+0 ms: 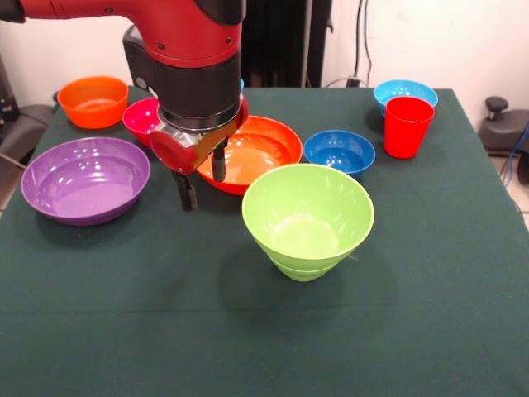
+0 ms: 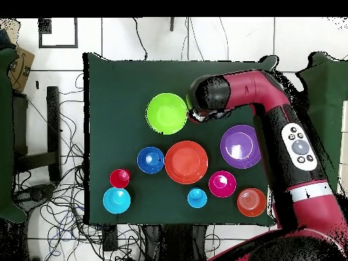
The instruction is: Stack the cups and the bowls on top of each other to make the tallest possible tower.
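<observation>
On the dark green cloth counter (image 1: 430, 273), shiny plastic bowls and cups are set out. Nearest the front camera, two lime green bowls (image 1: 307, 219) are nested, one inside the other; that is the only pile seen. Nothing is seen inside the top one. A big orange bowl (image 1: 256, 153) is in the middle, partly hidden by the arm. A big purple bowl (image 1: 85, 179) stands apart on one side and is seen to be empty. A small dark blue bowl (image 1: 339, 151) is just beside the big orange one, and it is empty too. At the far side, a small orange bowl (image 1: 93, 101), a small magenta-red bowl (image 1: 141, 118) and a light blue bowl (image 1: 405, 93) are placed. A red ridged plastic cup (image 1: 407, 126) stands upright right in front of the light blue bowl. In the overhead view a light blue cup (image 2: 197, 198) is seen near the magenta-red bowl.

Eight bowls and two cups are counted. No writing can be read.

The black two-finger claw (image 1: 201, 177) is held open, with nothing in it, over the bare cloth beside the lime green bowls.
</observation>
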Available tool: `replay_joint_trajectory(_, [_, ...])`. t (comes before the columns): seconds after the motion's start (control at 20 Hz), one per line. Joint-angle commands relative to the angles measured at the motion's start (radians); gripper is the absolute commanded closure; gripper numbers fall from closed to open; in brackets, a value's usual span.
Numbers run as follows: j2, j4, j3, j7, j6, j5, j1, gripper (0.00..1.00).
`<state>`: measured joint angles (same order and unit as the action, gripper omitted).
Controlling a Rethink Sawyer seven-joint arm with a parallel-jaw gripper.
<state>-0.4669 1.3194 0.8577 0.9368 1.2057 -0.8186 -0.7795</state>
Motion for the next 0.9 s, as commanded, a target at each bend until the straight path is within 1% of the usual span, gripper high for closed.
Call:
replay_joint_trajectory(0.05, [0.044,-0.031,-0.075,-0.43,0.167,-0.076,0.034,0.0])
replay_joint_trajectory(0.3, [0.03,-0.01,-0.077,-0.527,0.22,-0.107,0.05,0.0])
replay_joint_trajectory(0.45, [0.029,-0.009,-0.073,-0.565,0.241,-0.108,0.055,0.0])
replay_joint_trajectory(0.9, [0.011,0.018,-0.063,-0.553,0.228,-0.077,0.064,0.0])
